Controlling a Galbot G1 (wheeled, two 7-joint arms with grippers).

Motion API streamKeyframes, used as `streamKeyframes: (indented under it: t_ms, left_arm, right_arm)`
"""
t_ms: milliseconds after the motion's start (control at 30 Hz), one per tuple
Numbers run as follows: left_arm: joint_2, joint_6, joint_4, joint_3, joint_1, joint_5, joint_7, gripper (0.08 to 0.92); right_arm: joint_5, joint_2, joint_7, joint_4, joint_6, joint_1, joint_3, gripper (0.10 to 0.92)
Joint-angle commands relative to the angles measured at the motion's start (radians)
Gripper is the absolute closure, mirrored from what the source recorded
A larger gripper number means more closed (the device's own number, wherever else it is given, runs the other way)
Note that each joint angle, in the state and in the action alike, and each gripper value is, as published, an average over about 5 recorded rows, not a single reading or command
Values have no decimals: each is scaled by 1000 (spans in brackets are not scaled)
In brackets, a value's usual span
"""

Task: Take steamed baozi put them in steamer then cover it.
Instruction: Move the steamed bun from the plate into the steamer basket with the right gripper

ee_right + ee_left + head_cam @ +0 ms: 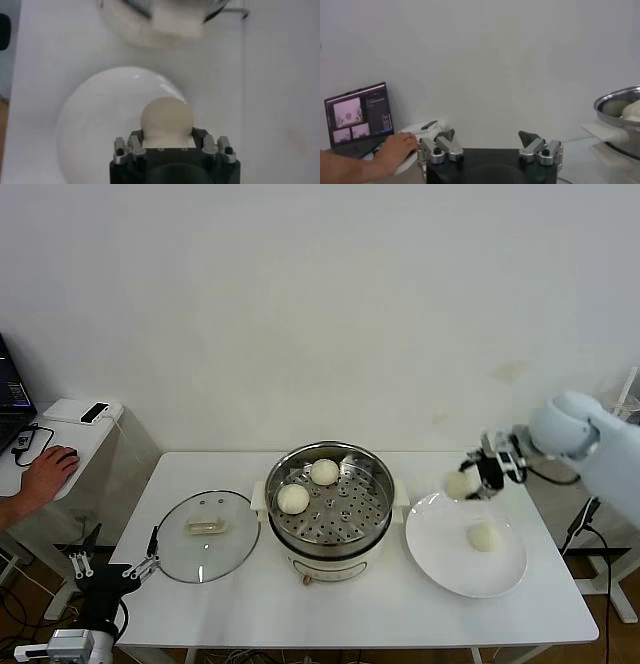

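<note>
My right gripper (472, 479) hangs over the back left rim of the white plate (440, 559), shut on one steamed baozi (461, 483). In the right wrist view that cream bun (166, 120) sits between the fingers of the right gripper (167, 136), above the plate (90, 125). Another baozi (484, 536) lies on the plate. Two more (293, 498) (324, 472) rest on the perforated tray of the steamer (330, 552) at the table's middle. The glass cover (180, 549) lies flat to the steamer's left. My left gripper (110, 569) stays parked high above the table's left corner, open and holding nothing (487, 137).
A side table at the far left holds a laptop (357, 120), and a person's hand (45, 474) rests on a mouse there. The steamer's rim (620, 100) shows at the edge of the left wrist view. A white wall stands behind the table.
</note>
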Motion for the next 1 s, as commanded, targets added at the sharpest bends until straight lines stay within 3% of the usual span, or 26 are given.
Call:
streamKeyframes:
  t_ms: [33, 300, 767, 1000]
  left_arm:
    - [-1, 1, 11, -18, 0, -4, 1, 177]
    - [-1, 2, 18, -48, 12, -15, 1, 177]
    - [-21, 1, 7, -105, 28, -24, 0, 177]
    - [-36, -1, 7, -106, 29, -23, -2, 177]
  right_arm:
    - [133, 196, 75, 5, -3, 288, -201, 413]
    - [173, 359, 158, 6, 42, 247, -295, 408]
    - [54, 505, 145, -15, 281, 180, -420, 411]
    - [-88, 524, 102, -19, 389, 168, -446, 414]
